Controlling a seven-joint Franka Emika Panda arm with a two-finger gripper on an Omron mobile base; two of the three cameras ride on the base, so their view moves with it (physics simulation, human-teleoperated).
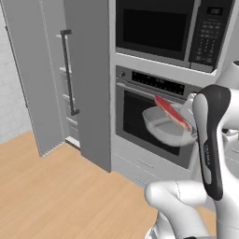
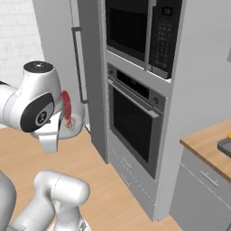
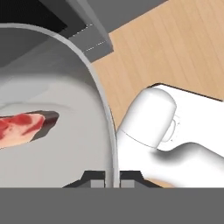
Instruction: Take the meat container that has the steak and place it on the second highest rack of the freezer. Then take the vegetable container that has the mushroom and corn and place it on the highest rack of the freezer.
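Hand view shows my gripper point(image 3: 112, 178) clenched on the container's point(image 3: 65, 131) rim, steak point(image 3: 24, 129) lying inside. Left base view has that container point(image 1: 165, 126) held up, tilted, before the oven point(image 1: 140, 116), right of the open freezer door point(image 1: 35, 79).

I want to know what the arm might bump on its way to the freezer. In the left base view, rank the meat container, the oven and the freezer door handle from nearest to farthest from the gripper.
1. Meat container, with the steak, held at its rim by the shut gripper.
2. Oven, directly behind the container.
3. Freezer door handle, far off to the left.
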